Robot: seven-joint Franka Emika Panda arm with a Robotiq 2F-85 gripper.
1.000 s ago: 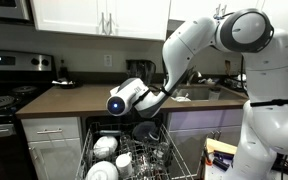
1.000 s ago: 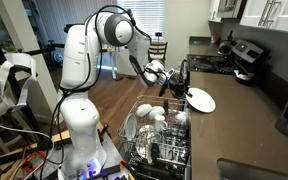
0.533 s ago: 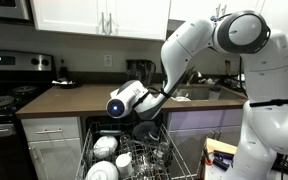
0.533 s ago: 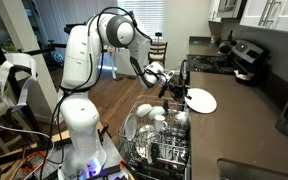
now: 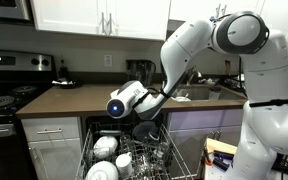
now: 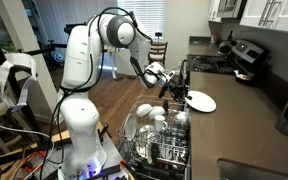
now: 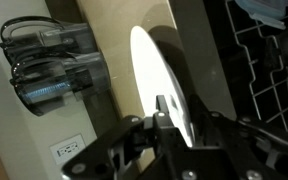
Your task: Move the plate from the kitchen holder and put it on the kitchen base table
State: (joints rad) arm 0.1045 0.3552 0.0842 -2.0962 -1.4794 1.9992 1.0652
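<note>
Wrist view: my fingers [image 7: 162, 112] clamp the plate [image 7: 152, 70] rim. Plate is out of the rack [image 6: 154, 158], seemingly just above the countertop [image 6: 244, 130]; setting down and release remain.

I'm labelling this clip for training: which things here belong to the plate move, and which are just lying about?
Job in hand:
white plate, gripped at its edge by the gripper
wire dish rack
brown countertop

Lying about:
black stove
white bowls in the rack
</note>
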